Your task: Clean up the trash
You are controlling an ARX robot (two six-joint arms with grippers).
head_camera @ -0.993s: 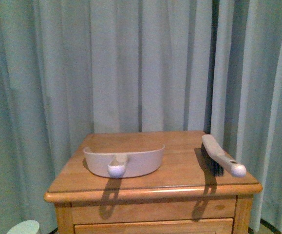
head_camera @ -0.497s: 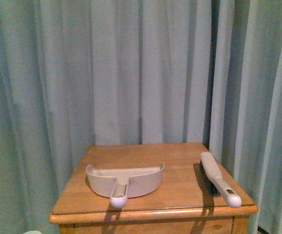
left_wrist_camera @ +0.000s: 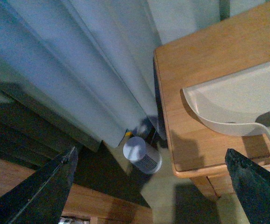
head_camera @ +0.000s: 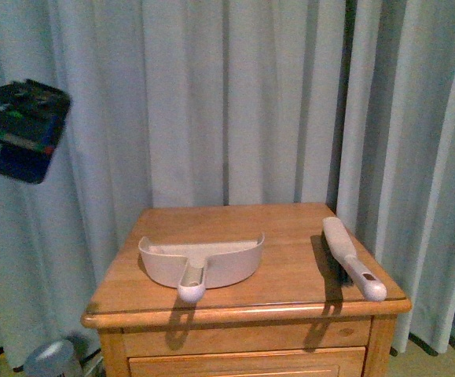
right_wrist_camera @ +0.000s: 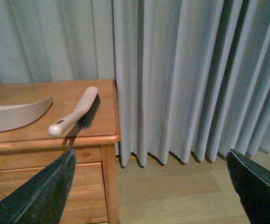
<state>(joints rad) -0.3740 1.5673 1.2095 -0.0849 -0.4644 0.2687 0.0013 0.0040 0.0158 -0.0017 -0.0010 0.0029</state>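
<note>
Pinkish-beige dustpan [head_camera: 229, 265], honey-brown wooden cabinet [head_camera: 290, 271], pale grey-blue curtains [head_camera: 211, 102]; cream brush [head_camera: 343, 250], dark bristles

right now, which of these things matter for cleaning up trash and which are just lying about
For the job: dustpan; hand brush. No trash shows in any view.

Just there: wooden cabinet; curtains; small white ribbed canister on the floor, purpose unclear.

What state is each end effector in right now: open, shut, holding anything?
Left end effector: open, holding nothing.
Right end effector: open, holding nothing.
</note>
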